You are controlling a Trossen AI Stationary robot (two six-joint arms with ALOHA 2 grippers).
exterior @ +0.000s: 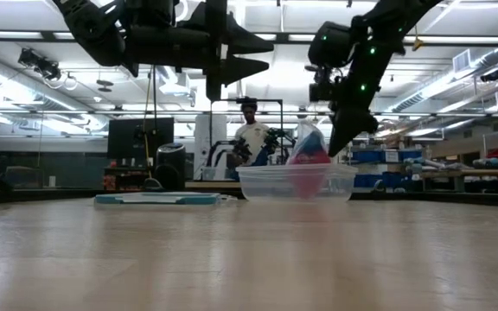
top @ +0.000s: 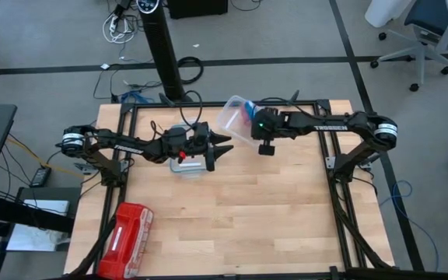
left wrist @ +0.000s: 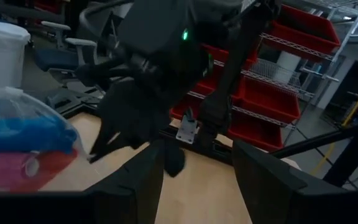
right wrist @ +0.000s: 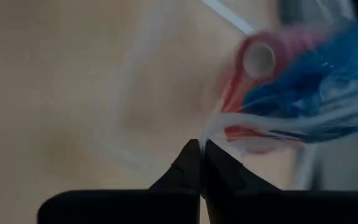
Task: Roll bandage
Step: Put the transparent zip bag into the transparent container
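Pale wooden table (top: 232,210) carries the whole setup, with an open workshop beyond it and a person standing far off in the low view. On it, the bandage (right wrist: 328,93) shows as crumpled bright blue fabric packed inside a clear plastic bag (top: 236,118), alongside a red-pink roll (right wrist: 260,59). The bag is lifted and tilted near the table's far edge, above or just beside a shallow clear container (exterior: 296,181); which of the two cannot be told.

Soft, light and stretchy by the look of it, the bandage would likely sag and bunch rather than hold a shape, and the slick film around it could slip. A firm pinch on a free end of the strip, once it is out of the bag, seems the sensible hold.

The right gripper (right wrist: 201,146) has its fingers pressed together on a thin fold of the bag's edge. The left gripper (top: 222,148) hangs close by above the table with its fingers spread apart, holding nothing, over a flat, pale object with a teal edge. A red hard case (top: 127,237) lies well apart at the near left corner.
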